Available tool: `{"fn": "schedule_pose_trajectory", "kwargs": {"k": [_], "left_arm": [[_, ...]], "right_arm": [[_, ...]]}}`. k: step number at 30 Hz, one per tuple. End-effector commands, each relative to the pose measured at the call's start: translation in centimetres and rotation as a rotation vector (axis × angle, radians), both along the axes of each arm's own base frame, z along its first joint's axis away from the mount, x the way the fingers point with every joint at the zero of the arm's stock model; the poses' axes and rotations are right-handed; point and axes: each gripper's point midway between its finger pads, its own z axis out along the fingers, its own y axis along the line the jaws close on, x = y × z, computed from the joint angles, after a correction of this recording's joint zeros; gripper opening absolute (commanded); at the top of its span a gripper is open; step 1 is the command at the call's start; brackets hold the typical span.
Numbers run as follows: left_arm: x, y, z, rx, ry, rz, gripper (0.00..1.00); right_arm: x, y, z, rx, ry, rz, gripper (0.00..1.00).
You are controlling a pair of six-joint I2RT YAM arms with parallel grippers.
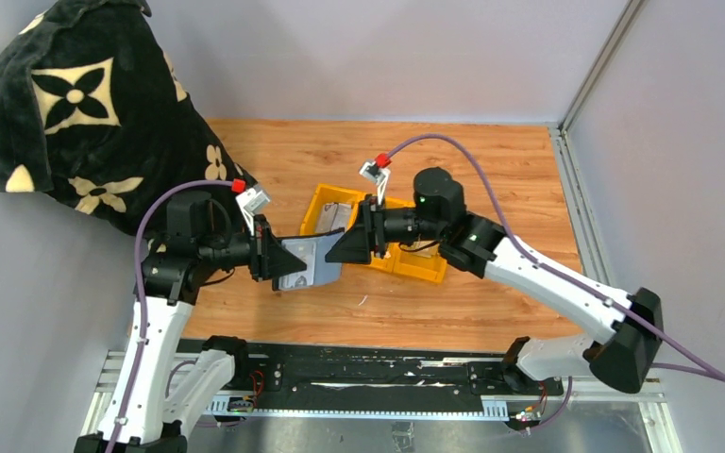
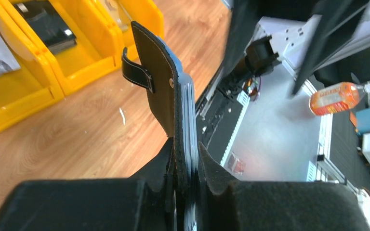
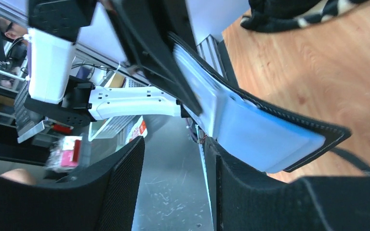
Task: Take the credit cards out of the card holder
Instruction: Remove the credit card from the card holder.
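Left gripper (image 2: 185, 161): I see it clamped on the card holder (image 2: 161, 82), held above the table (image 1: 491, 170).
Right gripper (image 3: 173, 187): jaws apart, perhaps brushing the cards (image 3: 260, 137).

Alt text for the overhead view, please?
The left end effector clamps a black flat leather card holder holding pale cards above a wooden table; the right end effector reaches its other end. A yellow plastic bin sits behind.

We see a wooden table (image 1: 491, 170) with pale walls around it. A yellow bin (image 1: 317, 203) with compartments stands near its middle, and a black plush bag (image 1: 85, 113) with cream flower shapes sits at the far left corner. A small white fleck (image 1: 363, 300) lies on the wood near the bin.
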Motion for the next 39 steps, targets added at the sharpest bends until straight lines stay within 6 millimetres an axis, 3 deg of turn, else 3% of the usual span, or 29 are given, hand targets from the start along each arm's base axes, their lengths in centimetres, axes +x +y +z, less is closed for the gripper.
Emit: {"fn": "schedule_pose_trajectory", "kwargs": {"k": [1,7,19,28,33,36,39], "left_arm": [[1.1,-0.5,3.8,-0.104,-0.081,0.076,0.0],[0.9,-0.7,4.6,-0.156,-0.076,0.093,0.0],[0.0,-1.1,4.3,-0.176,-0.017,0.043,0.01],[-1.8,-1.6,4.7,-0.222,0.013,-0.061,0.17],[-3.1,-1.8,5.2,-0.256,0.026,-0.141,0.39],[-3.7,-1.8,5.1,-0.264,0.039,-0.173,0.47],[-3.9,-1.8,4.9,-0.268,0.05,-0.188,0.47]], "right_arm": [[-1.2,1.7,1.0,0.093,0.056,0.07,0.52],[-1.0,2.7,-0.5,0.087,0.095,0.074,0.48],[-0.4,4.3,-0.8,0.089,0.106,0.099,0.39],[-0.5,4.7,0.3,0.16,0.134,0.117,0.13],[-0.5,4.8,0.2,0.174,0.143,0.114,0.01],[-0.6,4.6,0.3,0.183,0.136,0.119,0.0],[-1.0,4.4,0.7,0.19,0.123,0.135,0.0]]}}
